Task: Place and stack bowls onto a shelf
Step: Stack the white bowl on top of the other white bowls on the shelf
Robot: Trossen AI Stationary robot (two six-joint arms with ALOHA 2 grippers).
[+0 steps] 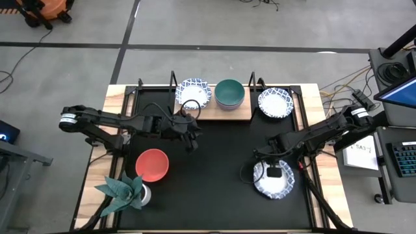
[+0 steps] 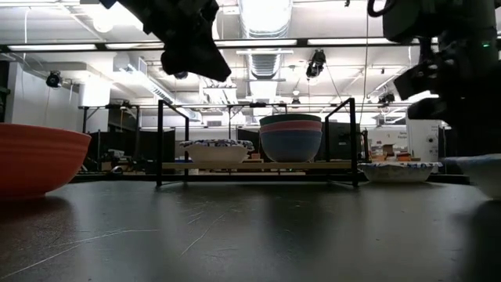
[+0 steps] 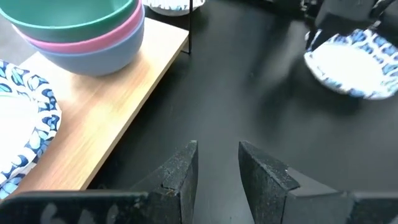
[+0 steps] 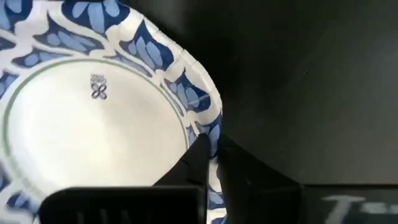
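The light-wood shelf point(image 1: 224, 114) stands at the table's far side. On it are a patterned bowl point(image 1: 194, 93) at its left and a stack of green on pink on blue bowls point(image 3: 87, 31) at its right. Another patterned bowl point(image 1: 276, 103) sits on the table off the shelf's right end. A red bowl point(image 1: 152, 164) rests on the table near the left. My left gripper point(image 3: 217, 152) hovers open just in front of the shelf, holding nothing. My right gripper point(image 4: 211, 146) is shut on a patterned bowl point(image 1: 273, 181) at the near right. My right gripper pinches the patterned bowl's blue-and-white rim point(image 4: 208, 121), one finger inside the bowl and one outside. The fingers come from above, slanting down over the rim's far side. The bowl sits level, open side up; whether it is clear of the table I cannot tell.
A green star-shaped plant in a white pot point(image 1: 125, 190) stands at the near left corner, close to the red bowl. Black uprights point(image 2: 160, 141) frame the shelf's ends. Bare black tabletop point(image 1: 214, 169) lies between the two arms. The shelf's right third point(image 1: 246, 114) holds the stack of bowls.
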